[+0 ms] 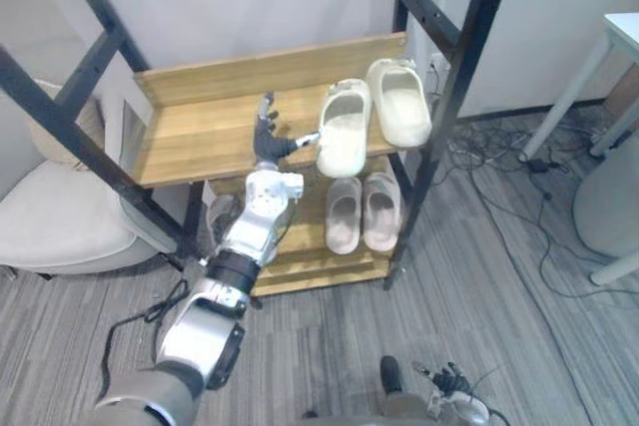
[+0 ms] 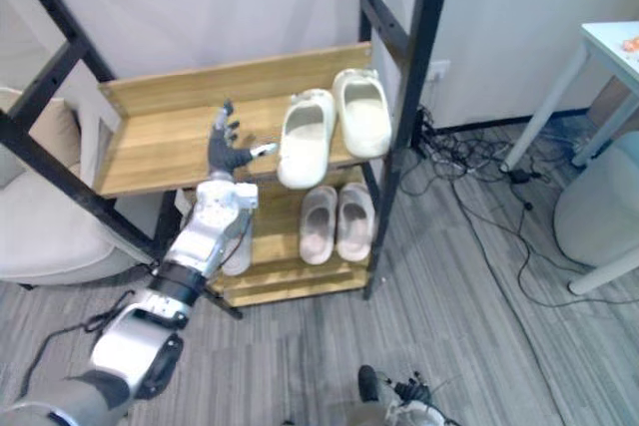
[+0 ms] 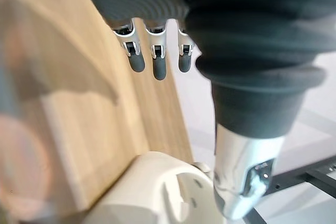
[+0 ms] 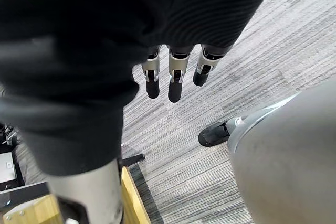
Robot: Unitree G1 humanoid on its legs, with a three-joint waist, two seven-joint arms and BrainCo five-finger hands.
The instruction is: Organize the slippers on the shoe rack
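A pair of cream foam slide slippers rests at the right end of the top shelf of a light-wood shoe rack with a black metal frame. The left one is slanted and juts just over the shelf's front edge, while the right one sits just beside it, further back. On the rack's lower shelf, directly beneath, pale pink slippers lie side by side, parallel.

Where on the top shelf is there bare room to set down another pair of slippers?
The top shelf is bare, front to back, from its left end to the left hand. Its right end is crowded: two cream slippers lie side by side. Below, the pink pair fills the lower shelf's right.
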